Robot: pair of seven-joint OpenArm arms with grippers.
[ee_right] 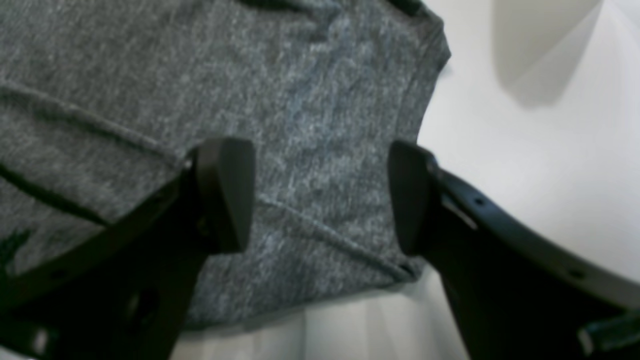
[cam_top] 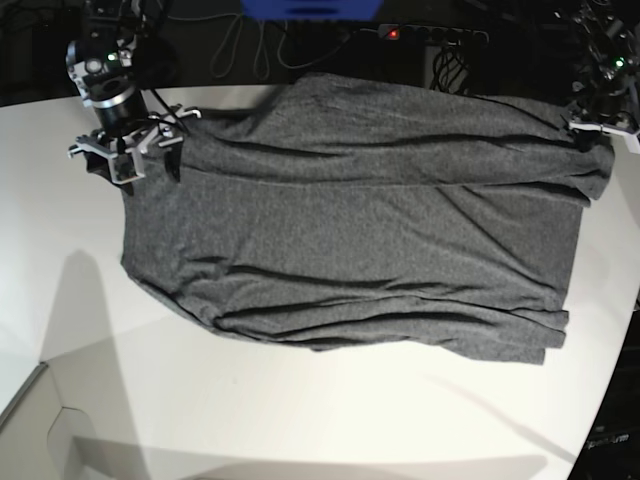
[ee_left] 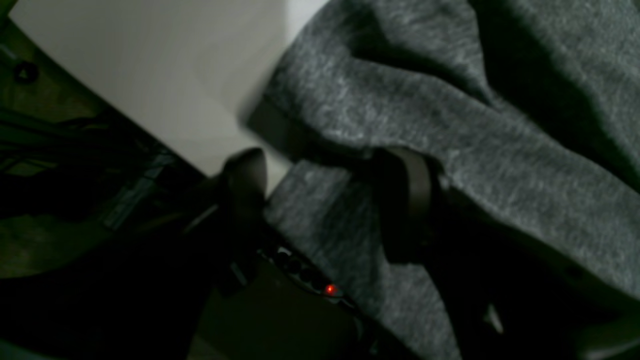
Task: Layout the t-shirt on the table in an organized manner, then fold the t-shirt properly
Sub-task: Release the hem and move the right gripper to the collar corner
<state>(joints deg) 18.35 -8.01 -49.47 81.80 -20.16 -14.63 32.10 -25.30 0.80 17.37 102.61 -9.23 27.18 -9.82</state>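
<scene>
The dark grey t-shirt lies spread across the white table, wrinkled, with folds along its near edge. My right gripper hovers over the shirt's far left corner. In the right wrist view it stands open above the grey knit, near the cloth's edge and bare table. My left gripper is at the shirt's far right corner by the table edge. In the left wrist view its fingers stand apart with a fold of shirt between them and draped over one finger.
A power strip with a red light and cables lies behind the table's far edge, and shows below the left gripper. A blue object sits at the top. The table's curved edge runs down the right side.
</scene>
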